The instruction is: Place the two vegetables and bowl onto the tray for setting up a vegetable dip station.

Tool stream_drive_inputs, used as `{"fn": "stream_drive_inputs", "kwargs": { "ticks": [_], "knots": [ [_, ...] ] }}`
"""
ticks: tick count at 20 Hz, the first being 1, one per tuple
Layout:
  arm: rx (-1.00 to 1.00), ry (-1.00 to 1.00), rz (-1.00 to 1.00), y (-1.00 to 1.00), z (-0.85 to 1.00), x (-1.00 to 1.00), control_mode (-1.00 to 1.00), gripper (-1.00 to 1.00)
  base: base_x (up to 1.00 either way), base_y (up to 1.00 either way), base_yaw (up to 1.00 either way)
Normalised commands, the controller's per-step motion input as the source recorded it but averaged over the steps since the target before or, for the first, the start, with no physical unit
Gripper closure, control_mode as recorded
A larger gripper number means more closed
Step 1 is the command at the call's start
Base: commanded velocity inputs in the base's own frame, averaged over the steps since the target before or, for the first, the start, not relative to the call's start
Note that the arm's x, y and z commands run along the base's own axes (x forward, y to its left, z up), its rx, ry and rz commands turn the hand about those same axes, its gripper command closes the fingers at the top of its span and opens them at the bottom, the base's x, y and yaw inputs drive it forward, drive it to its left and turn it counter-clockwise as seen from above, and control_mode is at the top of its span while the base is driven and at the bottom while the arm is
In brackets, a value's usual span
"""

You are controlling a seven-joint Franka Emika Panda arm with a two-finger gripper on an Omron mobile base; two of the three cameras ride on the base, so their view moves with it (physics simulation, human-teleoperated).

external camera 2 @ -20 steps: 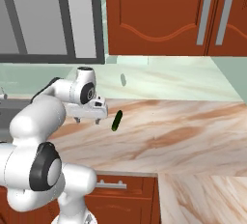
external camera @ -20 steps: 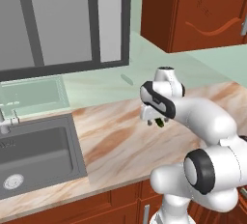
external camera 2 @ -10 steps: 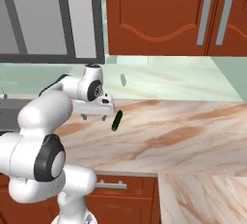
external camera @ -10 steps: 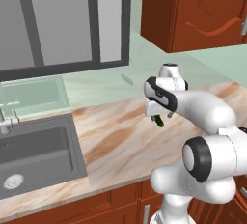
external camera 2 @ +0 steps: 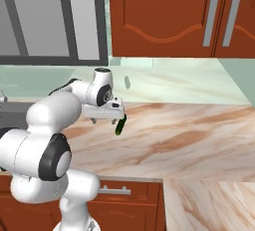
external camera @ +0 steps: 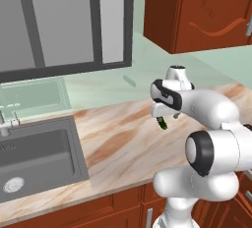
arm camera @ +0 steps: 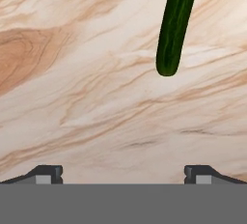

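On the marble counter [external camera 2: 199, 140], just past the hand, lies your cucumber [arm camera: 176, 25], flat on the stone and free of everything else. You have the gripper [arm camera: 123, 172] hanging over the counter with its jaws as wide as they go and nothing between them. In the hand view the cucumber sits ahead of the right fingertip [arm camera: 198, 172] and off to that side, not centred between the two tips, and it lies nearly lengthwise to the view with a slight tilt. From the right base view you see the cucumber [external camera 2: 120, 124] peeking out just beyond the hand; from the left base view most of it [external camera: 161, 122] shows under the hand.

Your main risk, as I judge it, is coming straight down from here: the right finger would land on or beside the cucumber and roll or shove it along the smooth stone instead of straddling it. Shift toward it first. A round, slick vegetable may also squirt out if the jaws close near its tip rather than its middle. Watch the sink [external camera: 34, 158] to your left only if it rolls far.
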Motion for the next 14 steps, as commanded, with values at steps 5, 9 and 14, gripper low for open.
{"fn": "stream_drive_inputs", "kwargs": {
  "ticks": [5, 9, 14],
  "knots": [
    [0.0, -0.02, 0.0, -0.17, -0.13, 0.22, -1.0, -1.0, 0.0, 0.0, 0.0],
    [0.0, -0.02, 0.0, -0.13, -0.11, 0.21, -1.0, -1.0, 0.0, 0.0, 0.0],
    [0.0, -0.01, 0.0, -0.02, -0.16, 0.22, -1.0, -1.0, 0.0, 0.0, 0.0]
  ]
}}
